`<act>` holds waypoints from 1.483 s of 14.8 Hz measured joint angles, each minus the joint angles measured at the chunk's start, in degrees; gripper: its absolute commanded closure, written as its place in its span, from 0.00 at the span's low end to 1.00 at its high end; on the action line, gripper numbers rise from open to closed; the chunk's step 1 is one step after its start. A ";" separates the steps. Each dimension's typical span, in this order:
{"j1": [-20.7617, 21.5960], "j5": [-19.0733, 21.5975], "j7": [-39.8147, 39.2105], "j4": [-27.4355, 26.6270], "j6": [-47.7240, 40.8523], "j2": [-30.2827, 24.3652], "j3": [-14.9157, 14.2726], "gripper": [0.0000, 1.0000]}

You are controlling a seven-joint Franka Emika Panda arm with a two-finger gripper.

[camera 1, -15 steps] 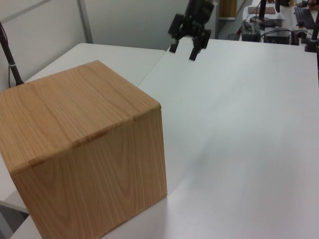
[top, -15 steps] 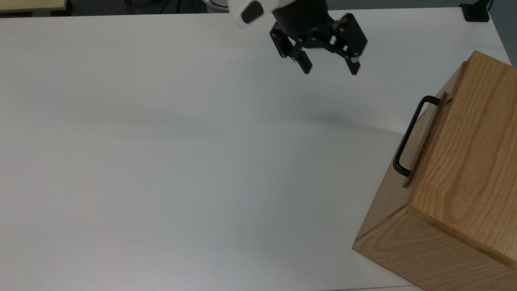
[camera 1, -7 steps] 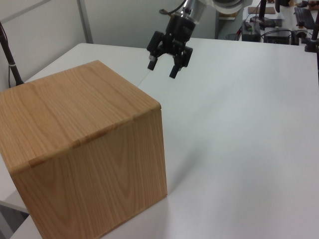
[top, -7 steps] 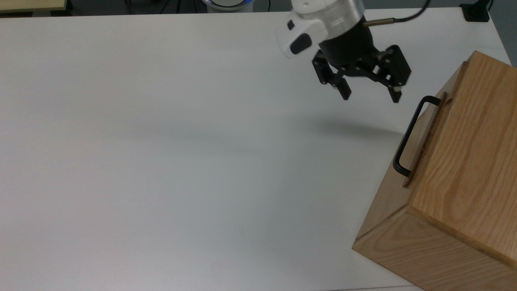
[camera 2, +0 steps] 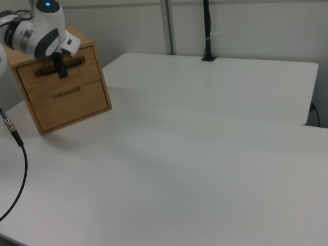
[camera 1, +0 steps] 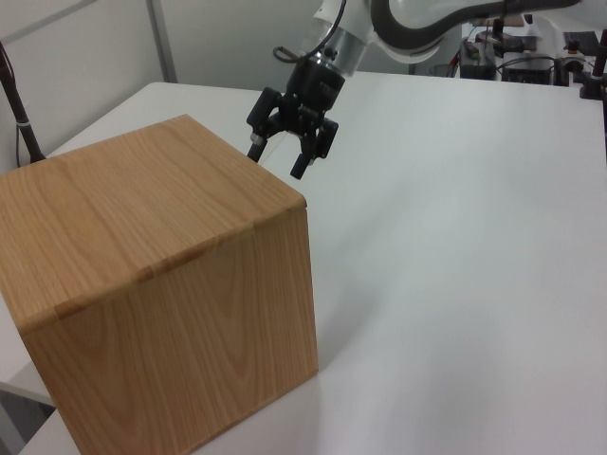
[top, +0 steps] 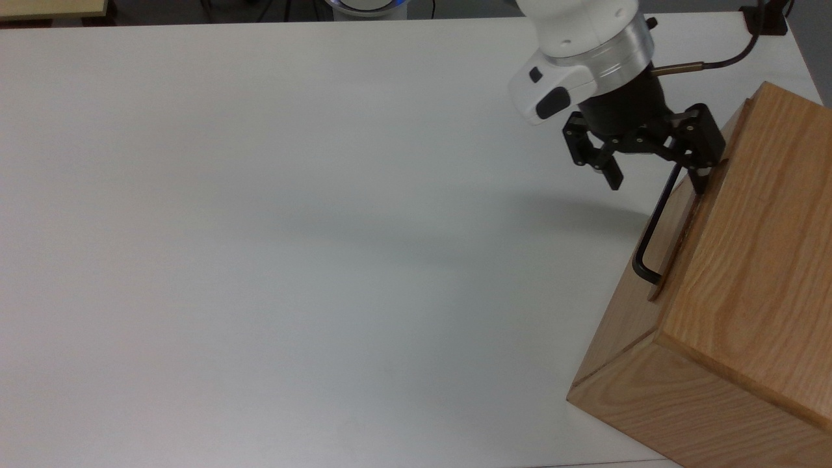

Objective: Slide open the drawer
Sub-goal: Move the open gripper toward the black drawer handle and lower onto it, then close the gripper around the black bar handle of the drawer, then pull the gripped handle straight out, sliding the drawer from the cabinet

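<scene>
Moved: since a second ago my gripper (top: 655,179) has come a short way over and down to the box's upper corner.
Hand: fingers spread, holding nothing, one either side of the handle's (top: 653,231) top end.
Drawer (camera 2: 59,64): shut, in the box (top: 747,292) at the top view's right.
Doing it well: I'd centre on the bar, close firmly, then pull straight along the rails.
</scene>
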 measured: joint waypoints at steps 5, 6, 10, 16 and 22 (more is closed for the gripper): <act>1.11 0.71 0.71 1.36 3.17 2.53 0.08 0.47; 1.17 0.73 0.92 1.61 3.22 2.66 0.05 0.55; 1.29 0.97 1.13 2.40 3.40 2.76 0.05 0.78; 1.26 0.99 1.13 2.40 3.42 2.78 0.05 1.00; -0.21 2.13 -0.36 3.35 -0.79 2.67 0.06 1.00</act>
